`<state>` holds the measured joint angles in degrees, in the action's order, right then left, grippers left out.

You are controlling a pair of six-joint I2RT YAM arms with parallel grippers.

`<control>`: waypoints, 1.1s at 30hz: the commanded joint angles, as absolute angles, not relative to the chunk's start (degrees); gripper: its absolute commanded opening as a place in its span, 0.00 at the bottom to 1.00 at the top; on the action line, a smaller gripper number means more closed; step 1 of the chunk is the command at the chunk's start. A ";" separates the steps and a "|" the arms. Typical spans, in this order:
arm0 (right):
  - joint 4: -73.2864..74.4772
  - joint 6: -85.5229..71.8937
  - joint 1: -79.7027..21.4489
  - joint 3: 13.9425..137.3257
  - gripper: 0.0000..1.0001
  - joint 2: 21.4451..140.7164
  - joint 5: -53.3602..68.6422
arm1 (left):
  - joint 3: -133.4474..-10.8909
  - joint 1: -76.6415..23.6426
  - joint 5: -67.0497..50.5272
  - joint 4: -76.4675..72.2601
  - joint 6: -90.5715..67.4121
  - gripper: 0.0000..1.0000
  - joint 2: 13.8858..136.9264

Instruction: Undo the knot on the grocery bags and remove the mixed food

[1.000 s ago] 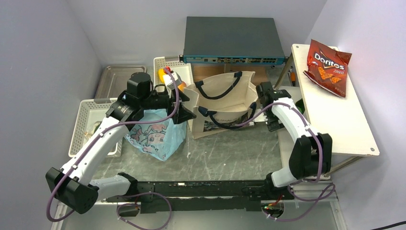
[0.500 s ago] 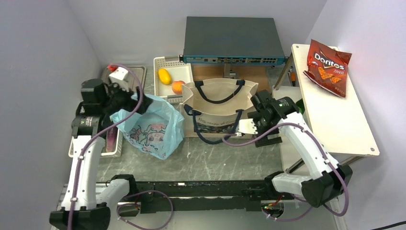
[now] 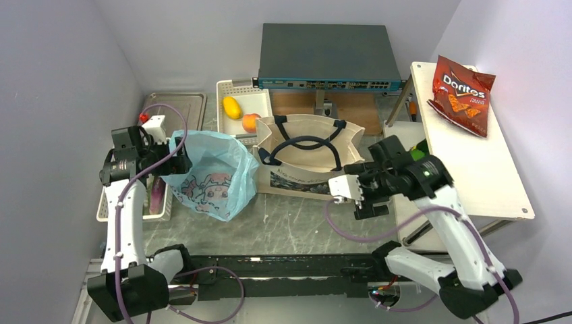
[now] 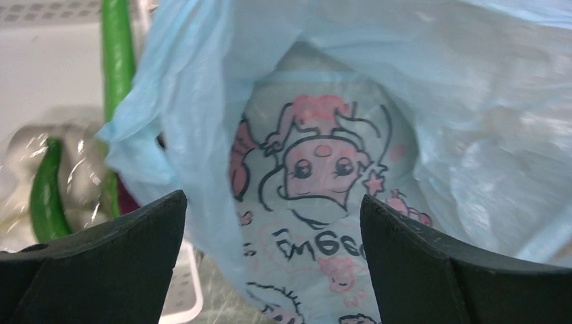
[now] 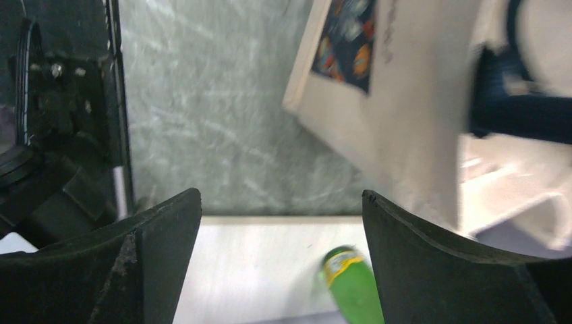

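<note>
The light-blue grocery bag (image 3: 212, 177) with cartoon prints stands left of centre, its mouth gaping; no knot shows. My left gripper (image 3: 177, 159) is open at the bag's left rim. In the left wrist view the bag (image 4: 324, 169) fills the space ahead of the spread fingers (image 4: 115, 256). A green cucumber (image 4: 118, 61) lies behind it. A yellow fruit (image 3: 232, 106) and an orange fruit (image 3: 251, 122) sit in the back basket. A purple aubergine (image 3: 156, 192) lies in the left basket. The Doritos bag (image 3: 462, 86) is on the right shelf. My right gripper (image 3: 364, 196) is open and empty in front of the tote.
The beige tote (image 3: 307, 158) with dark handles stands mid-table, also in the right wrist view (image 5: 405, 101). A green bottle (image 5: 351, 283) lies on the white lower board. A white basket (image 3: 111, 202) is at left, a metal tray (image 3: 172, 108) and a grey box (image 3: 327, 57) at the back.
My left arm swung from over the bag to its left side, and the bag's mouth spread open. My right arm pulled back from the tote toward the front.
</note>
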<state>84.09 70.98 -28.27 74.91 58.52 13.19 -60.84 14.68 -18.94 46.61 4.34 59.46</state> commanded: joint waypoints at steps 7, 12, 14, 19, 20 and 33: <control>72.86 72.23 -28.52 79.87 0.80 46.56 31.99 | -70.61 3.61 -50.28 37.21 15.08 0.89 60.53; 61.32 63.89 -28.56 88.08 0.70 46.32 34.35 | -74.20 -8.51 -52.23 35.72 23.50 0.78 62.67; 53.64 60.06 -28.63 87.96 0.65 47.39 30.76 | -75.28 -13.00 -52.53 33.96 28.96 0.67 63.69; 53.04 48.31 -28.43 94.79 0.53 63.32 19.21 | -85.32 -26.68 -44.33 38.28 52.70 0.36 72.13; 52.99 45.56 -28.39 96.40 0.53 65.78 17.58 | -87.56 -29.07 -41.45 39.56 57.71 0.33 74.32; 58.23 32.04 -15.49 108.82 0.64 85.52 25.70 | -96.18 -41.30 -16.14 46.19 94.90 0.49 93.23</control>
